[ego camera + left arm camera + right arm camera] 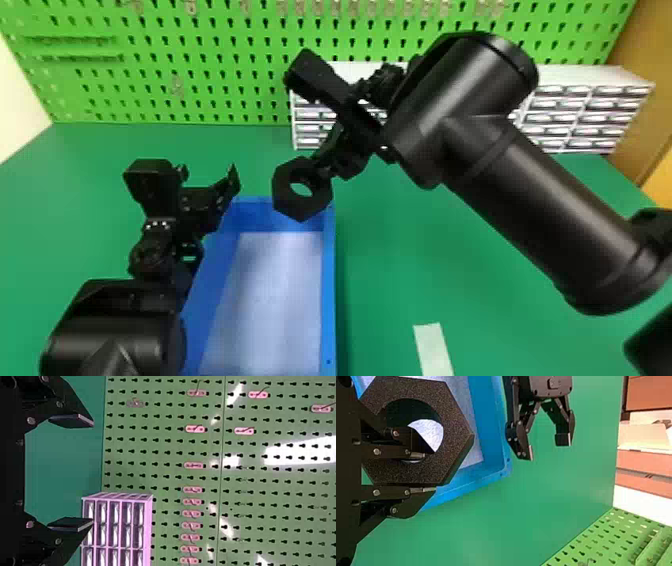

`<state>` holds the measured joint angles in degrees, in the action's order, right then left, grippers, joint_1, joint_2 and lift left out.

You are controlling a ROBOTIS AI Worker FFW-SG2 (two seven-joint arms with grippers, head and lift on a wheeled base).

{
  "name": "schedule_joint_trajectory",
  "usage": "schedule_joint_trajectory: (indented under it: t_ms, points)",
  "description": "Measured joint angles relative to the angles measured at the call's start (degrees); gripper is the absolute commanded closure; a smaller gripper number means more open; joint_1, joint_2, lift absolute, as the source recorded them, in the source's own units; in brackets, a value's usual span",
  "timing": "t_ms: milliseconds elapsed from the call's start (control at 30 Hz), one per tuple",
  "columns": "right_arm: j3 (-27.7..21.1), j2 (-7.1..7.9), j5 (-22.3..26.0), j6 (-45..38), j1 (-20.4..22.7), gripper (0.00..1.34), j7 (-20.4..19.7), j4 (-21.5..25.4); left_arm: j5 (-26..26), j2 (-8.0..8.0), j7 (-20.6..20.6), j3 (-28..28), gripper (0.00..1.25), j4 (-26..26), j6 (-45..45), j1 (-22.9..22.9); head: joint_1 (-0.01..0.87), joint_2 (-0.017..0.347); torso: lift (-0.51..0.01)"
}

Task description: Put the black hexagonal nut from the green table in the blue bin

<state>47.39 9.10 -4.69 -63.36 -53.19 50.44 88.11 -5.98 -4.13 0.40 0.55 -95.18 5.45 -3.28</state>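
Right claw (324, 172) is closed on the black hexagonal nut (301, 209): right wrist view has one finger (417, 455) in the nut's hole, the other against its outer side, so it's gripped by the ring wall. Nut's up in the air at the far end of the blue bin (328, 280), toward that end's right corner in head view, not in the bin. Tilted, hole partly facing the head camera; right wrist view shows the bin's whitish bottom (275, 300) through the hole. Right arm (545, 215) comes in from the right edge, angling over the surface (400, 260). Left claw (208, 175) is open with nothing between its fingers, near the bin's far left corner; left wrist view has its two pads (72, 524) well apart. Left arm (110, 330) enters at bottom left, alongside the bin. Rest: pale strip (433, 350) lies on the green surface right of the bin, near edge of head view. White drawer unit (582, 87) sits at the back right, in front of the green pegboard (200, 45). Left wrist view picks up hooks (195, 428) on that board.
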Motion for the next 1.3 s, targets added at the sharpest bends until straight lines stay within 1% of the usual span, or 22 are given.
schedule_joint_trajectory:
  t_ms: [267,467,567,967,1233,1267,1300]
  points:
    - [3.02,-0.28,5.52,1.34,-0.16,1.07,-5.60,0.00,0.00,0.00,-0.01,-0.11,0.38,0.00,0.00,0.03,0.686,0.051,-0.096]
    - [6.12,-0.14,10.23,2.50,-0.18,1.07,-10.01,-0.10,0.00,0.00,-0.03,-0.18,0.38,0.00,0.00,0.03,0.686,0.051,-0.096]
    - [7.58,-0.03,12.19,2.93,-0.26,1.07,-11.33,-0.24,0.00,0.00,-0.04,-0.20,0.38,0.00,0.00,0.03,0.686,0.051,-0.096]
    - [11.86,0.39,17.52,3.98,-0.75,1.07,-15.21,-1.33,0.00,-0.03,-0.05,-0.29,0.38,0.00,0.00,0.03,0.686,0.051,-0.096]
    - [12.48,0.56,18.30,4.20,-0.78,1.07,-15.62,-1.64,0.00,-0.09,-0.05,-0.29,0.38,0.00,0.00,0.03,0.686,0.051,-0.096]
    - [12.53,0.56,18.38,4.26,-0.78,1.06,-15.64,-1.67,-0.02,-0.09,-0.05,-0.29,0.38,0.00,0.00,0.03,0.686,0.051,-0.096]
    - [12.56,0.56,18.42,4.29,-0.78,1.03,-15.66,-1.69,-0.03,-0.10,-0.05,-0.29,0.38,0.00,0.00,0.03,0.686,0.051,-0.096]
